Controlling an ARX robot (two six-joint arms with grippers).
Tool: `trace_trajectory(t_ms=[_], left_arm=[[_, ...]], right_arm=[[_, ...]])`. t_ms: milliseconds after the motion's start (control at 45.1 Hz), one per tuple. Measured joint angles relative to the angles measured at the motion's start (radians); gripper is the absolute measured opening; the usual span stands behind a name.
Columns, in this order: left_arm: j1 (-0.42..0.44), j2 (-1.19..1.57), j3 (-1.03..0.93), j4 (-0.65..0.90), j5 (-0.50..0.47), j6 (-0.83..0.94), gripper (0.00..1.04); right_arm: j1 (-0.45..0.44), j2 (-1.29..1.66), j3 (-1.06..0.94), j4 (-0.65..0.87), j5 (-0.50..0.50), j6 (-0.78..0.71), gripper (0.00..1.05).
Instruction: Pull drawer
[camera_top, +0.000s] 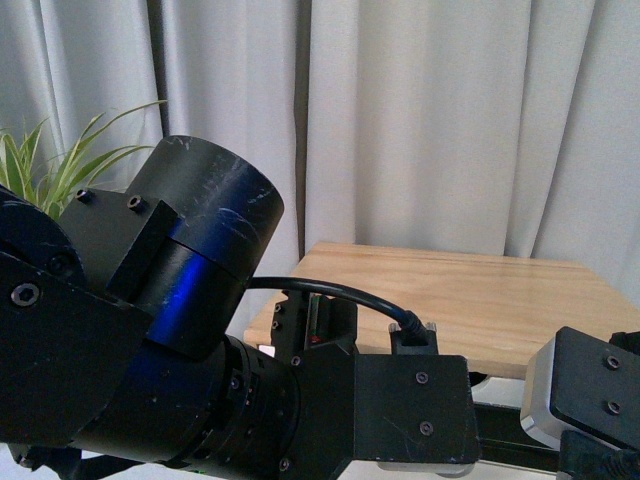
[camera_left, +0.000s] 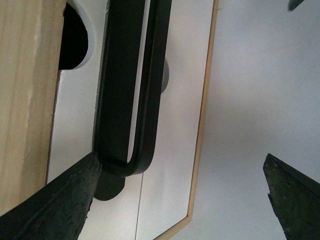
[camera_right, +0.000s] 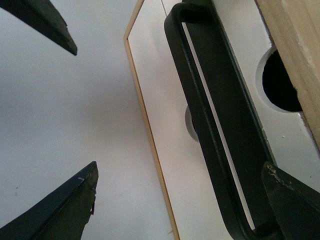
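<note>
Left gripper (camera_left: 182, 160): released, with the jaws spread wide and nothing clamped. In the left wrist view the drawer (camera_left: 175, 100) shows its white front with a light wood edge. The black handle (camera_left: 150, 100) runs between my two fingers, close to one finger (camera_left: 55, 200) and well apart from the other. The handle's rounded end lies just beside that near fingertip, but I cannot tell whether they touch. The half-round cutout (camera_left: 72, 45) sits in the front's top edge, right against the wood of the cabinet (camera_left: 25, 100).

Right gripper (camera_right: 180, 167): released, jaws wide, holding nothing. In the right wrist view the handle again passes between my fingers. It is near one finger (camera_right: 292, 200), while the other stands clear of the drawer. The handle's end meets the near finger in the picture, and I cannot tell whether they are in contact.

Front view: my left arm (camera_top: 150, 350) fills the lower left, and part of my right arm (camera_top: 590, 390) shows at the lower right. The cabinet's flat top lies behind them, before a curtain (camera_top: 430, 120). A plant (camera_top: 60, 170) stands at the far left. My arms hide the drawer here, so I cannot tell how far out it stands.
</note>
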Motion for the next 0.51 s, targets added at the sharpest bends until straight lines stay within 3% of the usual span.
trace_trajectory(t_ms=[510], left_arm=[[-0.030,0.061,0.006,0.027,-0.032,-0.001,0.99]], right_arm=[[-0.014,0.076,0.004,0.087,0.003,0.035,0.96]])
